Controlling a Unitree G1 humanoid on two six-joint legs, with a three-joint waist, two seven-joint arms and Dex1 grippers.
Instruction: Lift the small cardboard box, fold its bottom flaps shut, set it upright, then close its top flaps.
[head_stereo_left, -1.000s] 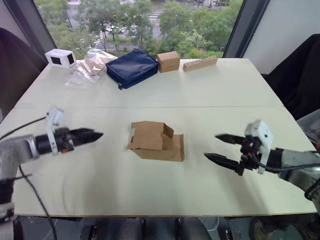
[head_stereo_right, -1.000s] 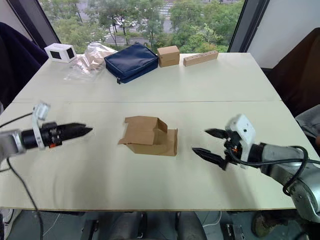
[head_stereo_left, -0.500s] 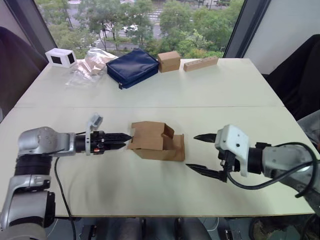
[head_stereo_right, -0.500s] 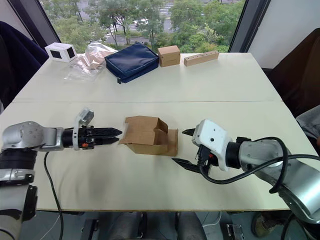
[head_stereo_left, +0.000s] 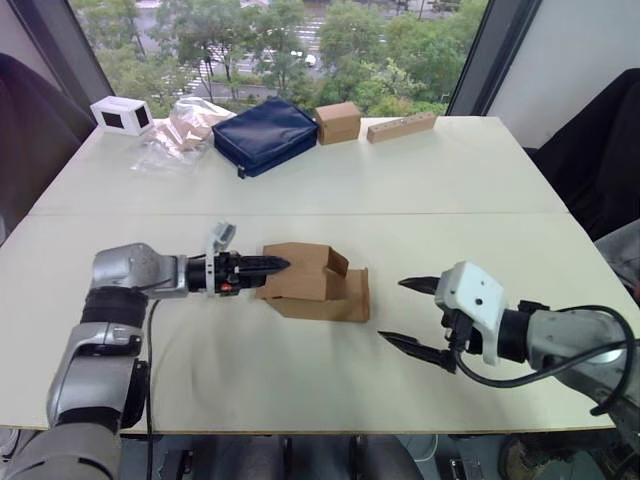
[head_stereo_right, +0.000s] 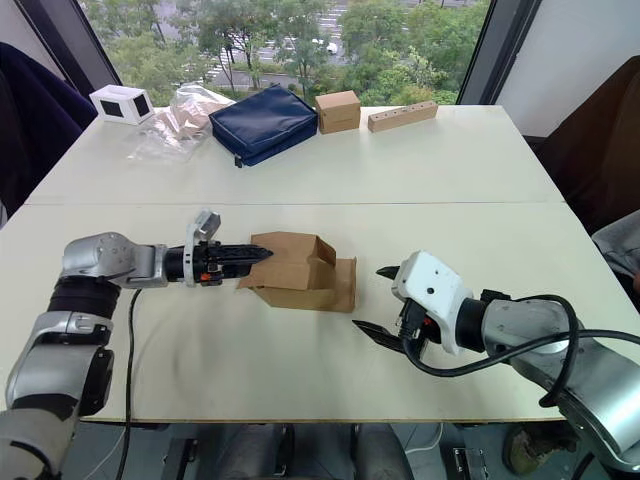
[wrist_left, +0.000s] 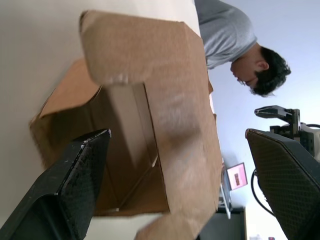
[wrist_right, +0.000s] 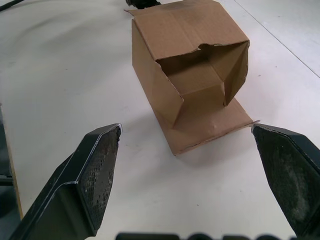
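Note:
The small cardboard box (head_stereo_left: 312, 282) lies on its side in the middle of the table, with flaps hanging open at both ends. My left gripper (head_stereo_left: 283, 265) is open and has its tips at the box's left end. In the left wrist view the box's open end (wrist_left: 170, 100) sits between the spread fingers (wrist_left: 75, 190). My right gripper (head_stereo_left: 392, 310) is open and hovers just to the right of the box without touching it. The right wrist view looks into the box's (wrist_right: 170, 30) right end, where one flap lies flat on the table.
Along the far edge sit a white small box (head_stereo_left: 121, 116), a clear plastic bag (head_stereo_left: 180, 135), a navy pouch (head_stereo_left: 265, 135), a blocky cardboard cube (head_stereo_left: 337, 122) and a long tan block (head_stereo_left: 400, 127). A person (wrist_left: 235, 40) shows beyond the box.
My left gripper has slid right across the table until its tips reach the box's left end. My right gripper came in toward the box, then eased back slightly.

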